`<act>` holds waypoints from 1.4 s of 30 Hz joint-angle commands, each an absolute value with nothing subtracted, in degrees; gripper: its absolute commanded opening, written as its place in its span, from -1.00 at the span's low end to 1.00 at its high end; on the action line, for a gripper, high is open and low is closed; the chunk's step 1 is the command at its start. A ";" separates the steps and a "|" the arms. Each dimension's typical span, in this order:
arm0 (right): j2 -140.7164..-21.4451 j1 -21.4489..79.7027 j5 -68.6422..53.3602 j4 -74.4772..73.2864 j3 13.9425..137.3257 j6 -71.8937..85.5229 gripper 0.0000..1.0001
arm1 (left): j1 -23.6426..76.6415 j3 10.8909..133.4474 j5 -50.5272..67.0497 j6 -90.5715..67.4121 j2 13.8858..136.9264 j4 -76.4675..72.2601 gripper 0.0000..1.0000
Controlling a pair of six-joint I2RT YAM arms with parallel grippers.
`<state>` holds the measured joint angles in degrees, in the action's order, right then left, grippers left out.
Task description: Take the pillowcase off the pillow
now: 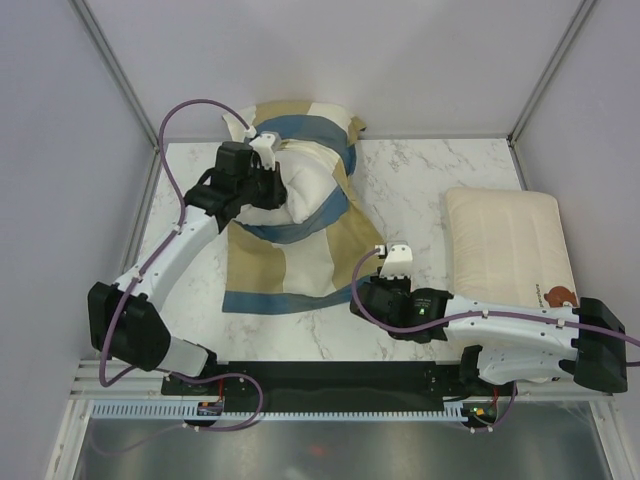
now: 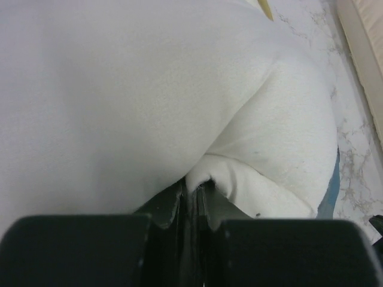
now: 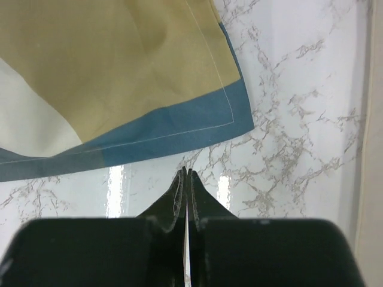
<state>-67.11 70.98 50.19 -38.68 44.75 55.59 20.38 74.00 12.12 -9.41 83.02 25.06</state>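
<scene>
Pillow: plump, off-white, lying left of centre at the far side of the tabletop. Bunched pillowcase is wrapped partly round it, and the slack near part of the case lies flat toward the arms.

Left gripper: fingers pinched on a fold of the pillow's white cover, probably to draw it free of the case.

Right gripper: fingers closed on nothing, over bare marble just beside the case's blue hemmed corner. It is likely placed to pin or take that edge.

Bear-print pillow: right side, apart from the case, with open marble between.
</scene>
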 commanded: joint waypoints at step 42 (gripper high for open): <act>-75.24 48.08 23.47 20.05 34.02 18.28 -1.00 | 14.43 72.07 18.46 -13.79 71.20 14.86 -0.96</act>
